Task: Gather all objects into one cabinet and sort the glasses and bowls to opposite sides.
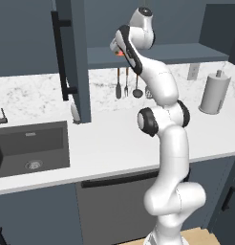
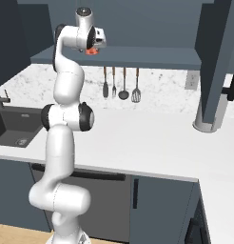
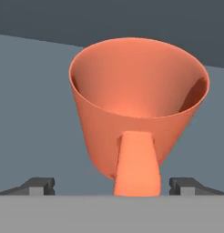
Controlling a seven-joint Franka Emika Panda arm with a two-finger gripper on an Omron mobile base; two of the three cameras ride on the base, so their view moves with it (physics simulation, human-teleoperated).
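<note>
An orange mug (image 3: 136, 113) stands upright on the slate-blue floor of the open wall cabinet (image 1: 162, 53), its handle turned toward the hand camera. My gripper (image 3: 111, 185) is open, and its two fingertips (image 3: 38, 185) stand far apart on either side of the handle without touching it. From the base, a bit of the orange mug (image 1: 120, 53) (image 2: 92, 51) peeks out at the raised hand (image 1: 117, 47) (image 2: 92, 45), at the cabinet's lower edge. The cabinet door (image 1: 74, 57) hangs open with its long black bar handle (image 1: 59, 52). The red mug, the grey-beige mug and the bowl are out of view.
Below the cabinet runs a white counter (image 1: 110, 139) with a dark sink (image 1: 33, 148) at the left. Utensils (image 1: 126, 83) hang on the marble wall. A paper towel roll (image 1: 215, 93) stands at the right, and a dishwasher front (image 1: 114, 206) sits under the counter.
</note>
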